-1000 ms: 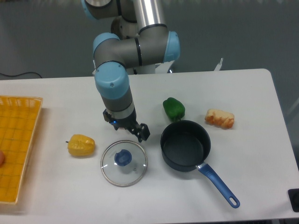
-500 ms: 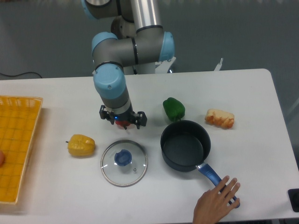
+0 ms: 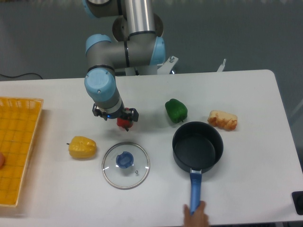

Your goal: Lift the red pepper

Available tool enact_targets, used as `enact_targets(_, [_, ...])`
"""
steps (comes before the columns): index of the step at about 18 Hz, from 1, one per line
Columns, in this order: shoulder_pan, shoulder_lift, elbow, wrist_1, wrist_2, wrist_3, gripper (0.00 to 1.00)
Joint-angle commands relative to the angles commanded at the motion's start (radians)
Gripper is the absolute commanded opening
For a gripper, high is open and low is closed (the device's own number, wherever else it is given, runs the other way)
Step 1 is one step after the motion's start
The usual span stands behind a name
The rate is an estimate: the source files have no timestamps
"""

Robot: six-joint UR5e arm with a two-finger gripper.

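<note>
So the white table [image 3: 246, 90] runs nearly edge to edge, with its right edge slanting down at 3 o'clock and the back edge just behind the robot's base. A yellow basket [image 3: 19, 146] sits hard against the left side at 9 o'clock. The widest bare stretch is the front right area, right of the pan.

The arm [image 3: 125, 49] comes down from 12 o'clock, elbow folded, wrist pointing straight down at the table. The gripper [image 3: 122, 121] sits low, a bit left of center, and the red pepper [image 3: 124, 122] peeks out right under it, on the table surface. Fingers are wide open above it, so they're not squeezing it.

Around that spot: yellow pepper [image 3: 82, 147] at 8 o'clock, glass lid [image 3: 126, 165] at 6 o'clock nearby, green pepper [image 3: 176, 110] at 3 o'clock, well apart. The black pan [image 3: 197, 147] sits at 4 o'clock, bread [image 3: 222, 120] beyond it. A hand [image 3: 195, 217] at the bottom edge touches the pan's blue handle [image 3: 194, 191].
</note>
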Motion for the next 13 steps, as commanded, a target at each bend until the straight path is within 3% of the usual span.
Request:
enact_targets(4, [-0.003, -0.006, -0.026, 0.026, 0.028, 0.005, 1.00])
enact_targets(13, [0.003, -0.011, -0.029, 0.028, 0.066, 0.012, 1.00])
